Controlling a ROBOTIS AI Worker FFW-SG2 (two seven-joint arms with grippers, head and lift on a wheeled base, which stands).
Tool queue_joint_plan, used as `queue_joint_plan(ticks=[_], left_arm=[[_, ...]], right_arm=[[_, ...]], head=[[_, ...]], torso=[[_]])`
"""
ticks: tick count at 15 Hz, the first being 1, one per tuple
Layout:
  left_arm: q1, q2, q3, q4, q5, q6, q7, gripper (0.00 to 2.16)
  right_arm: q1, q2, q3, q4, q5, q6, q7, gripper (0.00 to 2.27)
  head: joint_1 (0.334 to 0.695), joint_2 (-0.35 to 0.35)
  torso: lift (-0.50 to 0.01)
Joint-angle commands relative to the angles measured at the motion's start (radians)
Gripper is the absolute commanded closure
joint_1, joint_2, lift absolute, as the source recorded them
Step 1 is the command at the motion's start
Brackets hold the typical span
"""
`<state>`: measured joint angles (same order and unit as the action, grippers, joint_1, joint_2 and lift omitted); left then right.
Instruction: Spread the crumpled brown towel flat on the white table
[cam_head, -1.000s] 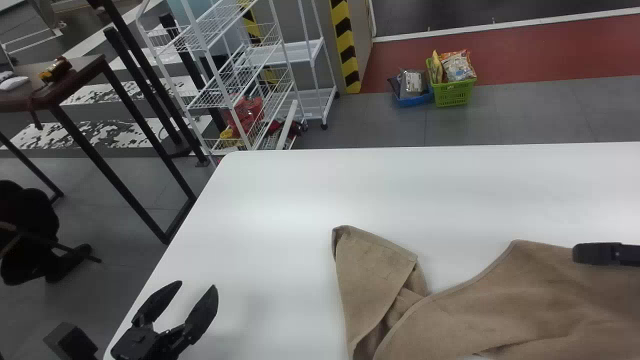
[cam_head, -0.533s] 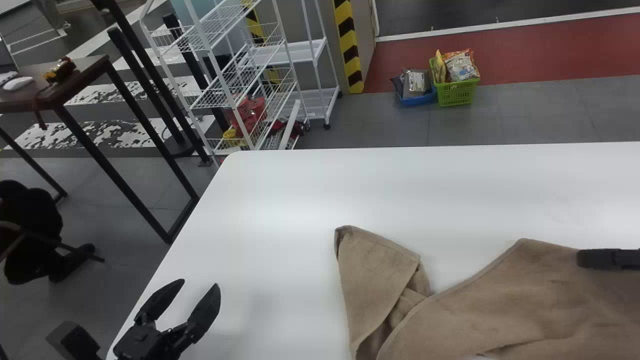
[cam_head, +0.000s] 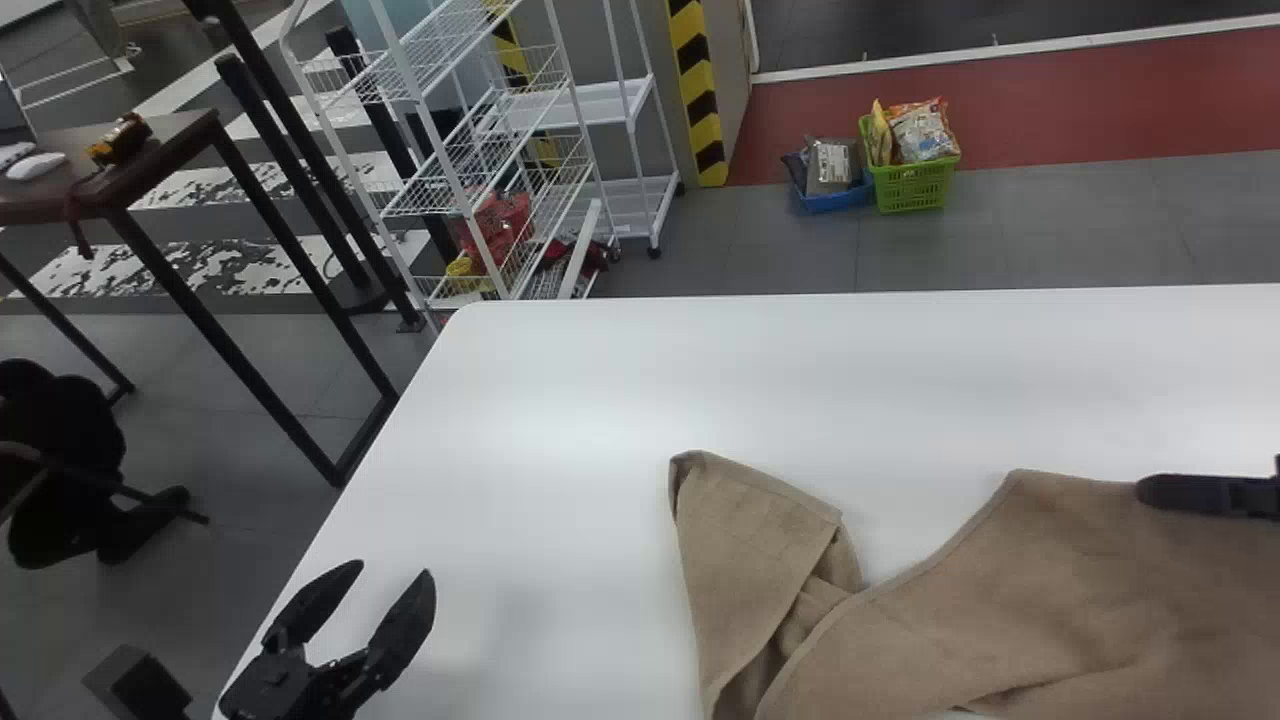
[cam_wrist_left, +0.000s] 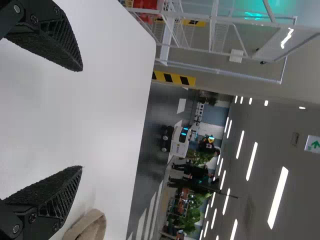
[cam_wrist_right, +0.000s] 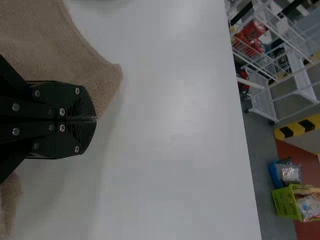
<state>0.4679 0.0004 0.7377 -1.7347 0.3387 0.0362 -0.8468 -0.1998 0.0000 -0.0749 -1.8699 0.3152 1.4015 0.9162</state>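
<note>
Brown towel (cam_head: 980, 620) lies on the white table (cam_head: 560, 420) at the lower right of the head view, its left part folded over and bunched, the right part broader with soft wrinkles. At its far edge, my right gripper (cam_head: 1150, 490) comes in from the right. The right wrist view has this gripper (cam_wrist_right: 95, 120) with its fingers pressed together on the towel (cam_wrist_right: 45, 35). Over the table's left side, well apart from the cloth, my left gripper (cam_head: 393, 570) is open and empty. In the left wrist view, the towel (cam_wrist_left: 89, 227) lies beside the left gripper (cam_wrist_left: 82, 119).
Beyond the table's far edge stand a white wire rack (cam_head: 480, 150) and, on the floor, a green basket (cam_head: 915, 185) with packets beside a blue one (cam_head: 835, 195). A dark table (cam_head: 160, 150) stands off to the left.
My right gripper has moved a little to the left and toward the table's far edge, and the towel's upper right part has shifted with it. The folded left part lies as before.
</note>
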Motion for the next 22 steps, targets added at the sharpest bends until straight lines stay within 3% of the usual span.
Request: queue_joint_plan(ticks=[1, 3, 7, 9, 11, 12, 15, 19, 21, 22], left_arm=[[0.000, 0.000, 0.002, 0.000, 0.000, 0.000, 0.000, 0.12], [0.000, 0.000, 0.000, 0.000, 0.000, 0.000, 0.000, 0.12], [-0.002, -0.002, -0.001, 0.001, -0.001, 0.000, 0.002, 0.12], [-0.003, 0.000, 0.000, 0.003, -0.003, 0.000, 0.003, 0.12], [-0.006, 0.000, 0.000, 0.007, -0.004, 0.000, 0.005, 0.12], [-0.009, 0.000, 0.000, 0.009, -0.006, 0.000, 0.006, 0.12], [-0.017, 0.000, -0.012, 0.012, -0.015, 0.000, 0.006, 0.12], [-0.018, -0.003, -0.015, 0.012, -0.023, 0.000, 0.008, 0.12], [-0.018, -0.003, -0.009, 0.014, -0.023, 0.000, 0.006, 0.12], [-0.018, -0.003, -0.009, 0.014, -0.023, 0.000, 0.006, 0.12]], right_arm=[[0.049, 0.001, -0.029, -0.132, -0.091, 0.046, 0.027, 2.13], [0.097, 0.001, -0.042, -0.272, -0.145, 0.171, 0.073, 2.13], [0.209, 0.001, -0.011, -0.520, -0.139, 0.171, 0.199, 2.12], [0.255, 0.000, -0.008, -0.614, -0.065, 0.171, 0.322, 2.12], [0.286, -0.029, 0.020, -0.649, 0.082, 0.171, 0.451, 2.12], [0.313, -0.048, 0.041, -0.652, 0.166, 0.171, 0.451, 2.12], [0.396, -0.178, 0.153, -0.643, 0.298, 0.171, 0.451, 2.12], [0.430, -0.198, 0.264, -0.606, 0.389, 0.129, 0.451, 2.11], [0.427, -0.199, 0.328, -0.574, 0.463, 0.086, 0.451, 1.89], [0.421, -0.199, 0.340, -0.565, 0.464, 0.086, 0.451, 1.41]], head=[[0.695, 0.350], [0.695, 0.350], [0.695, 0.350], [0.695, 0.350], [0.695, 0.350], [0.695, 0.350], [0.695, 0.350], [0.695, 0.350], [0.695, 0.350], [0.695, 0.350]], torso=[[-0.123], [-0.123], [-0.123], [-0.123], [-0.123], [-0.123], [-0.123], [-0.123], [-0.123], [-0.123]])
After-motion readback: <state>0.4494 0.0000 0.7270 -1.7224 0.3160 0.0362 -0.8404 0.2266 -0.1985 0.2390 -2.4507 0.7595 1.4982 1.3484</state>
